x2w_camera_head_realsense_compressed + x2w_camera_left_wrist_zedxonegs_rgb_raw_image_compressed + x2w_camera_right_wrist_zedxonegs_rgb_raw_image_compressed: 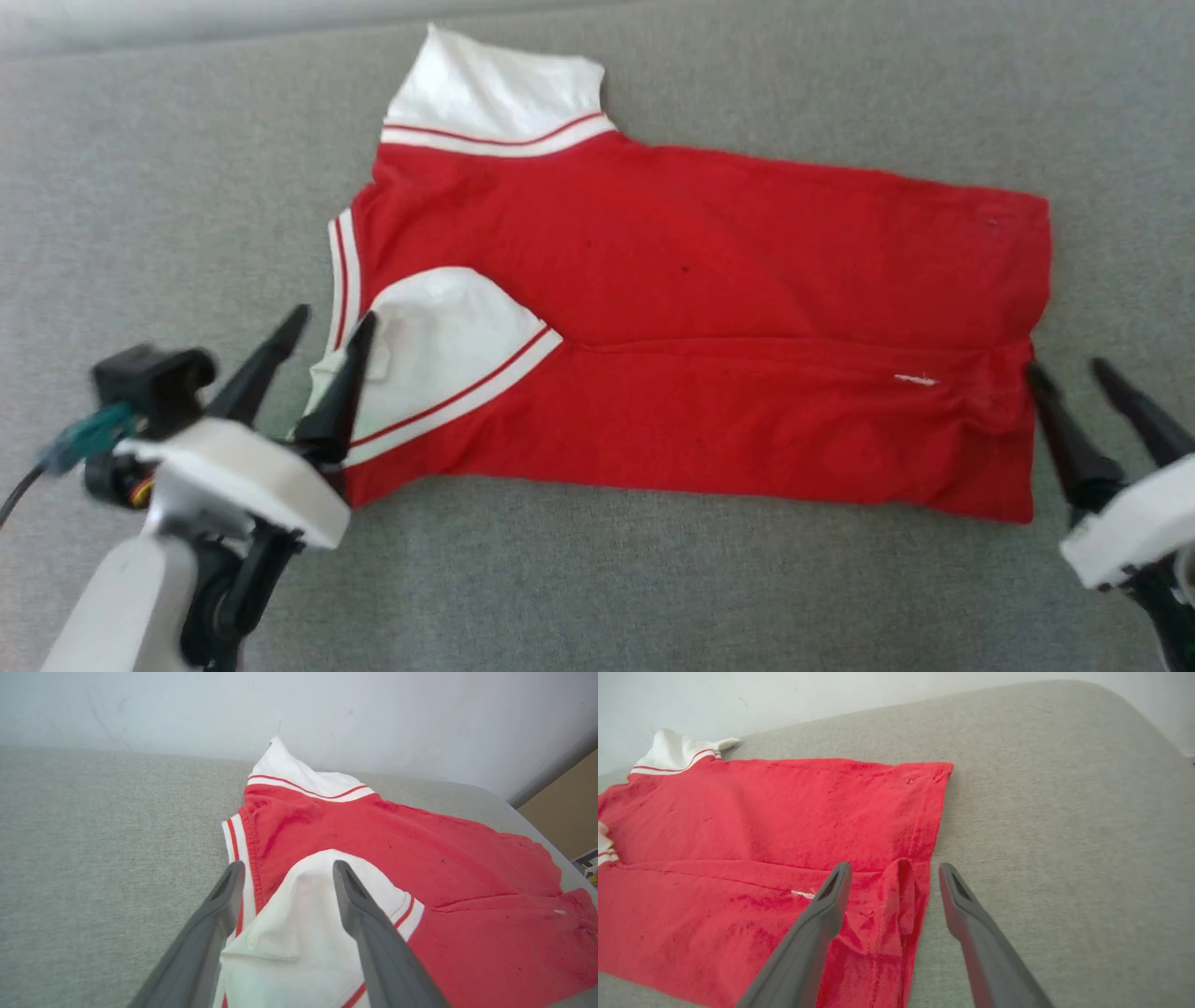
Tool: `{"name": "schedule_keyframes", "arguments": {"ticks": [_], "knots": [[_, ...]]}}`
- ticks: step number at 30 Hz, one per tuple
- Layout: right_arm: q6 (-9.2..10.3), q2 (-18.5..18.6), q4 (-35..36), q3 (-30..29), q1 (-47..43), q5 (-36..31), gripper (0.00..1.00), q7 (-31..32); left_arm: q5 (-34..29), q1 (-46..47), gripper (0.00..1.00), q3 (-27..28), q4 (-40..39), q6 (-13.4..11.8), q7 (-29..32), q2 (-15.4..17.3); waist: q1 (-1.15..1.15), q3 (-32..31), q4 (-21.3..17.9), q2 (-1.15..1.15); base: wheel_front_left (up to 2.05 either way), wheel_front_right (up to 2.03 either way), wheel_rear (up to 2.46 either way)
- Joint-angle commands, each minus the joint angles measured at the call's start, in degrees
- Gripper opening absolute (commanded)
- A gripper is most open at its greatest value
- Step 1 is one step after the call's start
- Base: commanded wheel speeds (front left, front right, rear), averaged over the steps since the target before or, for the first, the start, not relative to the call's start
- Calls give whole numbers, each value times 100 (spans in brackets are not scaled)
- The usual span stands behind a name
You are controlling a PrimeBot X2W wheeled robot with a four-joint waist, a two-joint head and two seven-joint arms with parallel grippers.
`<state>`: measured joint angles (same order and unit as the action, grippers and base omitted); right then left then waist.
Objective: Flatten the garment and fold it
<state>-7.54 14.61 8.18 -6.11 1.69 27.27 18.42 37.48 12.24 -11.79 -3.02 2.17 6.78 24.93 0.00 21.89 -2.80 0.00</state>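
L gripper point(333, 317) and R gripper point(1066, 368) both spread wide, gripping nothing, moving at sleeve and hem ends of the garment point(709, 243), lying flat on grey cushion point(140, 187) w/ near edge folded over, prob. so the crease runs straight.

The left gripper point(333, 315) is seen at about 8 o'clock of the head view, its fingers point(341, 392) spread apart and pointed toward 1 o'clock, carried on a pale forearm point(121, 607). The right gripper point(1065, 366) is placed near 4 o'clock, its jaws likewise parted and angled toward 11 o'clock
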Motion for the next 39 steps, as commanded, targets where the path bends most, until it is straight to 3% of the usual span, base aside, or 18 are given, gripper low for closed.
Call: {"name": "schedule_keyframes", "arguments": {"ticks": [1,5,9,15,19,25,26,33,39], "knots": [[5,-52,178,-149,-144,-83,100,-234,-44,-231,100,152,-203,-125,-272,-13,0,-420,34,0,0,0,0],[5,-345,438,-509,-401,-522,100,-963,-355,-771,100,427,-644,-399,-1124,-115,0,-638,78,0,0,0,0],[5,-760,459,-566,-691,-946,100,-1579,-488,-1421,100,627,-830,-666,-1898,-470,0,-779,100,0,0,0,0],[5,-1106,303,-545,-998,-1218,100,-2131,-669,-2096,100,804,-679,-832,-2156,-1018,0,-908,190,0,0,0,0],[5,-1150,261,-512,-1013,-1332,100,-2210,-786,-2066,100,745,-521,-727,-2141,-1004,0,-957,237,0,0,0,0],[5,-1166,303,-474,-872,-1424,100,-2164,-788,-1602,100,434,-248,-667,-822,-557,0,-870,248,0,0,0,0],[5,-1166,303,-474,-872,-1424,100,-2164,-788,-1602,100,434,-248,-667,-822,-557,0,-870,248,0,0,0,0],[5,-1171,185,-358,-809,-1330,100,-2137,-643,-1156,100,176,-110,-718,892,-91,0,-593,76,0,0,0,0],[5,-1172,79,-350,-799,-1245,100,-2204,-323,-1158,100,114,-337,-829,1861,42,0,-384,-64,0,0,0,0]]}}
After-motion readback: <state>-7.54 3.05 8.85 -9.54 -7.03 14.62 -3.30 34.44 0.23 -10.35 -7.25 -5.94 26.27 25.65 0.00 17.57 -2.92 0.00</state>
